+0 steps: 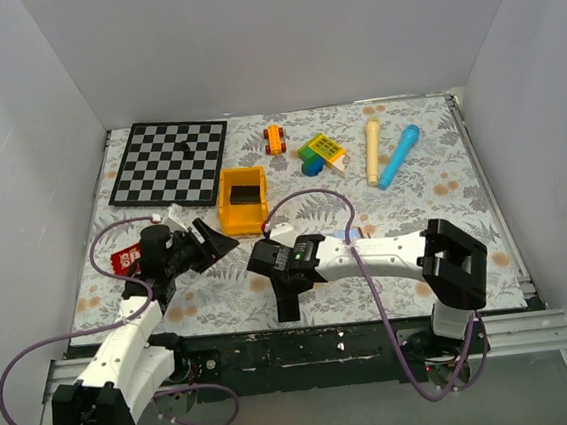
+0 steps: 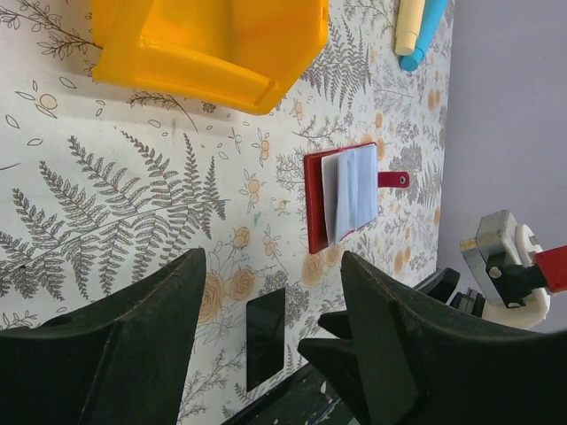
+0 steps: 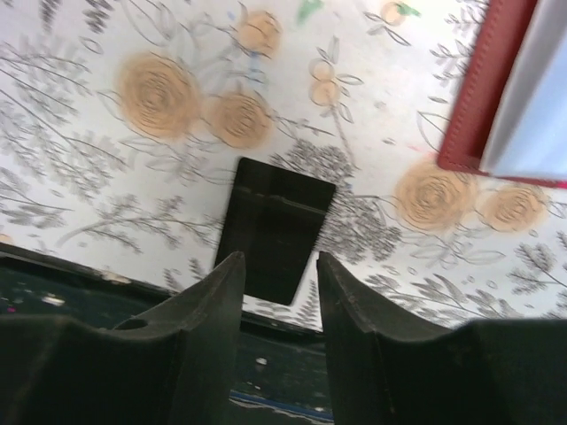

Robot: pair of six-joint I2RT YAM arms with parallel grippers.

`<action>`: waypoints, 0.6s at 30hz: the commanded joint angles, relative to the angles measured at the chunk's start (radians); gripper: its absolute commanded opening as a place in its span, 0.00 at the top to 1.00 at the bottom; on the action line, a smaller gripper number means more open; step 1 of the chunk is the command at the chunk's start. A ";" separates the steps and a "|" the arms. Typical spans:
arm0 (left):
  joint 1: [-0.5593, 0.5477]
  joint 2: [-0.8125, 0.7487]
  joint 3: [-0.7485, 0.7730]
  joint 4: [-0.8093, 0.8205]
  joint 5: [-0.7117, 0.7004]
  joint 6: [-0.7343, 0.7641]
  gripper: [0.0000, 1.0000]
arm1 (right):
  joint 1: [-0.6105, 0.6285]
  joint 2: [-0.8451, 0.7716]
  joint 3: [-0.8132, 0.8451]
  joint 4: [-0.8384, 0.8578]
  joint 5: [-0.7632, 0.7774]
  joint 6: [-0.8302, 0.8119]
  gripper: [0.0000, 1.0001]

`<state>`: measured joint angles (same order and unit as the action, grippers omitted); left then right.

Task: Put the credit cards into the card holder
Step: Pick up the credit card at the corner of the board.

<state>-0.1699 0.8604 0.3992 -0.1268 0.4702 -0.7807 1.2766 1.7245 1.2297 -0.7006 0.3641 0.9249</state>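
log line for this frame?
phase: reaching | right gripper: open, above credit card, not gripped | left gripper: open, empty | card holder: lying open

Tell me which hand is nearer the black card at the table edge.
Right. The right hand hangs close over the card, open, at its near end. The left hand is farther off to the side, open, pointed toward it.

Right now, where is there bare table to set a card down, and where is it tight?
Widest bare patch: right side of the table, bordered by the blue stick and the right arm. A smaller one lies at the near edge between the arms. Tight: the near middle, where yellow bin, left gripper, right gripper, black card and card holder cluster.
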 commanded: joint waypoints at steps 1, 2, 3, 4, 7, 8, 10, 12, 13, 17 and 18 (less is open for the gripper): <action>0.029 -0.017 0.036 -0.016 0.053 0.027 0.38 | 0.009 0.063 0.068 0.036 -0.022 -0.012 0.58; 0.033 -0.018 0.036 -0.022 0.056 0.037 0.38 | 0.012 0.069 0.065 0.064 -0.034 -0.040 0.60; 0.038 -0.017 0.039 -0.027 0.056 0.044 0.38 | 0.015 0.073 0.059 0.084 -0.037 -0.061 0.62; 0.041 -0.017 0.038 -0.031 0.061 0.047 0.38 | 0.017 0.075 0.051 0.098 -0.040 -0.078 0.63; 0.049 -0.021 0.030 -0.031 0.068 0.044 0.38 | 0.018 0.076 0.027 0.115 -0.051 -0.110 0.64; 0.050 -0.024 0.027 -0.028 0.070 0.043 0.38 | 0.018 0.073 0.013 0.128 -0.071 -0.133 0.65; 0.050 -0.029 0.024 -0.024 0.070 0.040 0.38 | 0.020 0.070 -0.009 0.139 -0.092 -0.173 0.65; 0.050 -0.027 0.024 -0.022 0.070 0.038 0.38 | 0.023 0.070 -0.030 0.145 -0.114 -0.210 0.65; 0.050 -0.024 0.023 -0.023 0.068 0.040 0.38 | 0.023 0.069 -0.042 0.145 -0.122 -0.216 0.65; 0.052 -0.032 0.018 -0.025 0.062 0.043 0.38 | 0.029 0.063 -0.105 0.185 -0.192 -0.291 0.65; 0.053 -0.034 0.015 -0.025 0.064 0.041 0.38 | 0.032 0.063 -0.119 0.196 -0.209 -0.313 0.65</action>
<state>-0.1261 0.8497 0.4038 -0.1501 0.5205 -0.7544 1.2926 1.8019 1.1606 -0.5526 0.2348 0.7109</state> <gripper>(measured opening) 0.621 0.356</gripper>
